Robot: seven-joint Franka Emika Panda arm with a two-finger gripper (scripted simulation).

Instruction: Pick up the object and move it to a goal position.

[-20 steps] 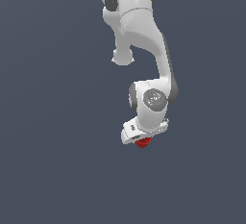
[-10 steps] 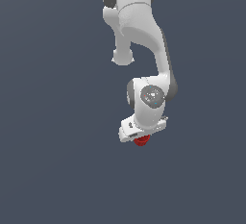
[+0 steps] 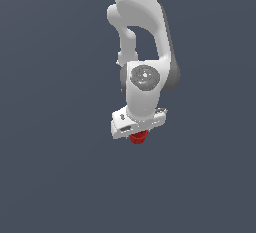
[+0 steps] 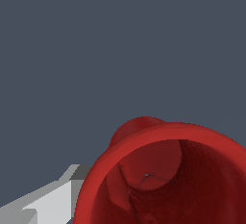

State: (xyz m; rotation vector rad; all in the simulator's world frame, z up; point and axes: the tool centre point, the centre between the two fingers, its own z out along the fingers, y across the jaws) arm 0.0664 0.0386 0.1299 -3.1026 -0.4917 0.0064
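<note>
The red cup-shaped object (image 3: pixel 138 137) hangs just under the white hand of my arm in the exterior view, mostly hidden by the hand. My gripper (image 3: pixel 138 135) is shut on it and holds it in the air. In the wrist view the red cup (image 4: pixel 168 175) fills the near part of the picture, its open mouth facing the camera, with one grey-white finger (image 4: pixel 48 201) against its side. The other finger is hidden behind the cup.
The white arm (image 3: pixel 142 37) reaches down from above in the exterior view. Around it there is only a plain dark grey-blue background with no marker or other object showing.
The arm has moved the hand and the red cup a little toward the exterior view's left and slightly up. The grip on the cup is unchanged.
</note>
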